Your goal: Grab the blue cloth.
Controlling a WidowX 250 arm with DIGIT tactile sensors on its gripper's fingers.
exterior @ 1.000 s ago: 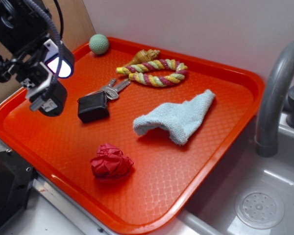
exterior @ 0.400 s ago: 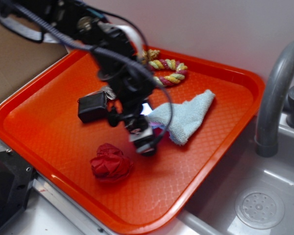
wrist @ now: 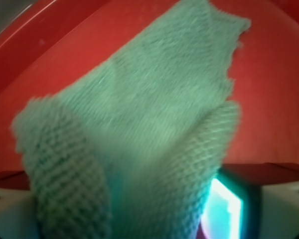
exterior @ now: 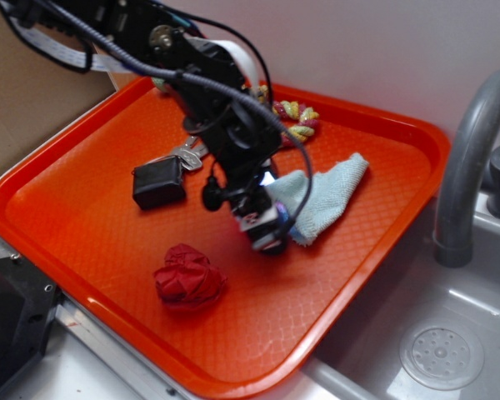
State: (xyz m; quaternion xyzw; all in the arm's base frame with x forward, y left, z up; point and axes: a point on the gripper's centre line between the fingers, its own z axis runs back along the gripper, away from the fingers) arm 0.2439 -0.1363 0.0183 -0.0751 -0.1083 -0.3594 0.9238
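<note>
An orange plastic tray [exterior: 75, 179] with a waffle-textured floor filled most of the exterior view, lying beside a grey metal sink [exterior: 450, 333] at the lower right, where a curved grey faucet [exterior: 467, 158] rose along the right edge. A black robot arm [exterior: 192, 75] draped with cables reached down from the upper left of the frame, ending in the black gripper [exterior: 262, 223] near the middle of the tray. The gripper sat at the lower-left end of the pale light-blue terry-knit cloth [exterior: 325, 196], which stretched from there up and to the right across the tray floor. In the wrist view the same blue cloth [wrist: 149, 124] filled nearly the whole frame, its knitted folds bunched right in front of the camera with orange tray [wrist: 279, 89] showing behind it. The jaws were apart on either side of the cloth, with its folds bunched between them, but whether they had hold of the cloth could not be told. Left of the gripper lay a black rectangular key fob [exterior: 158, 183] with silver keys [exterior: 187, 154] attached at its upper right. A crumpled red wad of fabric [exterior: 189, 277] sat lower on the tray, below the gripper and apart from it. A braided rope toy in red, yellow and green [exterior: 298, 119] peeked out behind the arm near the tray's upper edge.
</note>
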